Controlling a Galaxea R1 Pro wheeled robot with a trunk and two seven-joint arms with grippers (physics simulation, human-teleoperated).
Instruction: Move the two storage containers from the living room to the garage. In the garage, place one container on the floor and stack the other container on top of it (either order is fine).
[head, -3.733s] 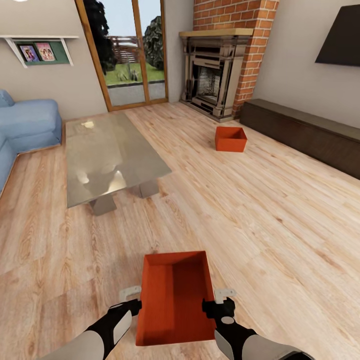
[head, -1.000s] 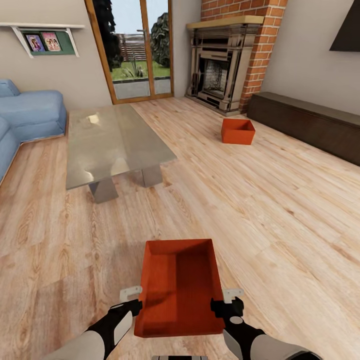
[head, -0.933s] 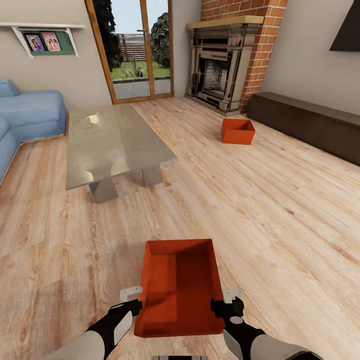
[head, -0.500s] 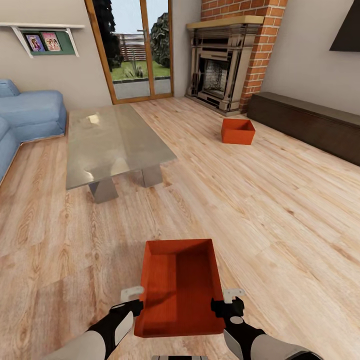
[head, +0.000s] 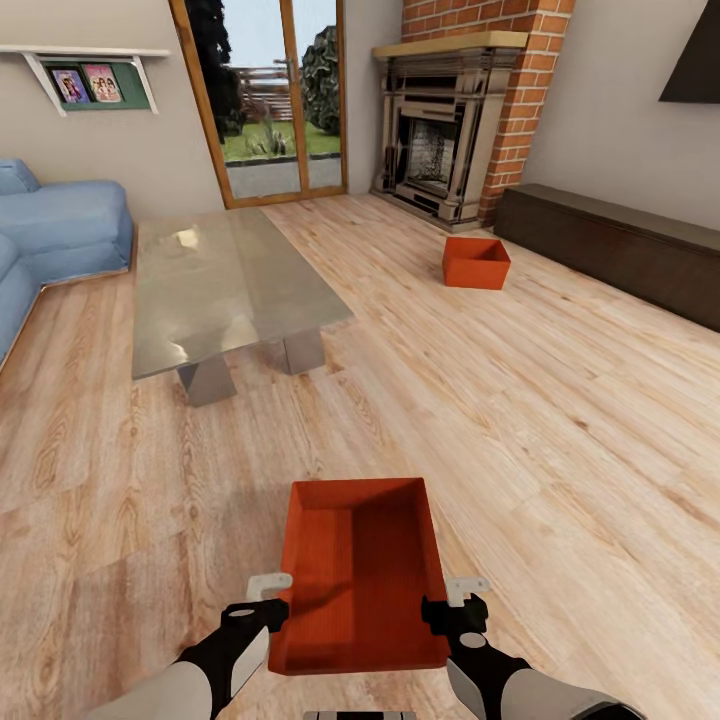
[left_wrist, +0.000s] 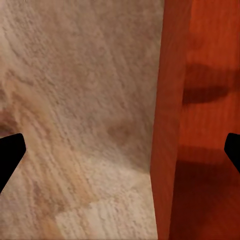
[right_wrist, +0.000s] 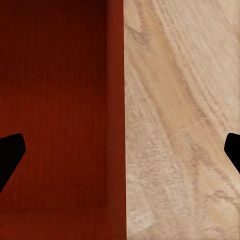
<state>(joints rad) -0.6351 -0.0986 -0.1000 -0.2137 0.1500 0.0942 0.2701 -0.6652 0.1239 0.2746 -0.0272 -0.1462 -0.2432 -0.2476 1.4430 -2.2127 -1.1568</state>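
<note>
**Both tools straddle the near bin's long walls, jaws wide**

The left tool (head: 268, 597) stands at the left long wall of the near storage container (head: 358, 580). In its wrist view the two dark fingertips (left_wrist: 10, 155) sit far apart, with the thin orange wall running between them, one finger out over the wood floor (head: 560, 440) and the other inside the bin. Those jaws are spread and not yet pressing the wall.

The container itself lies between the two tools on the light plank floor, open side up. Its long axis points straight away from the robot, so each long wall faces one arm and neither arm is the nearer.

The right tool (head: 457, 600) mirrors the left at the opposite long wall. Its wrist view shows the ribbed red bottom on one side, planks on the other, and the wall between widely parted fingers, so it too is unclosed. To my eye the coming move is simply for both to pinch their walls together and lift evenly.

The second storage container (head: 476, 262) rests well beyond the right tool, on the floor near the brick fireplace (head: 450, 130).
</note>
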